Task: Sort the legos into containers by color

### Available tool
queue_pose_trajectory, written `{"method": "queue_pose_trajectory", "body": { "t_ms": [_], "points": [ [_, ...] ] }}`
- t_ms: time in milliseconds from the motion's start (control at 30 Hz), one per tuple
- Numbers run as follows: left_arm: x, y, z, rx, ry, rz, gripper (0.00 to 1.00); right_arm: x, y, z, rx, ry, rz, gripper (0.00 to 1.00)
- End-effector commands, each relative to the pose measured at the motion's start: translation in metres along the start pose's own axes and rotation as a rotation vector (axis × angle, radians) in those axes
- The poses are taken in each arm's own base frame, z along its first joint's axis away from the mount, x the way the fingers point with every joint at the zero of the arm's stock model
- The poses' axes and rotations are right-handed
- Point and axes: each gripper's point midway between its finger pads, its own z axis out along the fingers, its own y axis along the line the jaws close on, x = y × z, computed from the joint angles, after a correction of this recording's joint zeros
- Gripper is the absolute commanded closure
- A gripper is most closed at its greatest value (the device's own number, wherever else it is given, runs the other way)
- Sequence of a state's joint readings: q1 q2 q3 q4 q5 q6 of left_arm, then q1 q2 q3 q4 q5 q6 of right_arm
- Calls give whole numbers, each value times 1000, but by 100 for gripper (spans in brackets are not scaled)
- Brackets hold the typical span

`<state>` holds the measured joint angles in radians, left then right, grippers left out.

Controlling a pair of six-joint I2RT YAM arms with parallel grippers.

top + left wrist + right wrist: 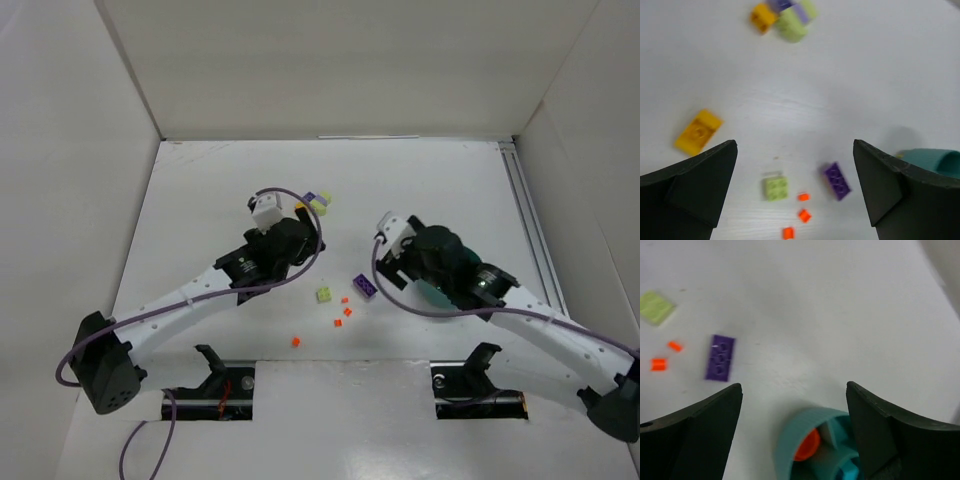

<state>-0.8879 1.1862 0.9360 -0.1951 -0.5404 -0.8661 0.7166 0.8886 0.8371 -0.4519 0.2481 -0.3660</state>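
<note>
This looks like a robotics lab cell. I work on a white worktop [450, 190] boxed in by plain white panels [330, 60], with a metal rail [528, 215] along its right side. My left arm [190, 295] and right arm [545, 325] are bolted at its near edge, trailing purple cables [130, 450].

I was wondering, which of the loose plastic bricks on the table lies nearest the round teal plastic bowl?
The purple rectangular brick, apart from the teal bowl but closest; the pale green square brick and tiny orange-red pieces lie beyond it.
</note>
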Motion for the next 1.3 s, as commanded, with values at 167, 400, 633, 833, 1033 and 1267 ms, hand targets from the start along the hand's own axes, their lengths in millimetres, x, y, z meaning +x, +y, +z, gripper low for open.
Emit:
{"method": "queue_pose_trajectory", "body": {
  "t_ms": [167,400,633,833,1033,1267],
  "points": [
    [22,109,-19,-244,81,-52,0,-32,115,44,-292,-129,-86,27],
    [28,122,-21,-271,92,-43,0,-19,161,78,-337,-25,-158,39],
    [32,124,-21,-279,110,-36,0,0,180,100,-363,50,-164,42],
    [35,124,-20,-281,122,-33,0,10,191,113,-377,74,-173,45],
    [35,124,-20,-280,124,-23,0,11,198,116,-399,77,-164,45],
    [35,124,-20,-280,124,-23,0,35,208,116,-431,128,-157,46]
  ]
}}
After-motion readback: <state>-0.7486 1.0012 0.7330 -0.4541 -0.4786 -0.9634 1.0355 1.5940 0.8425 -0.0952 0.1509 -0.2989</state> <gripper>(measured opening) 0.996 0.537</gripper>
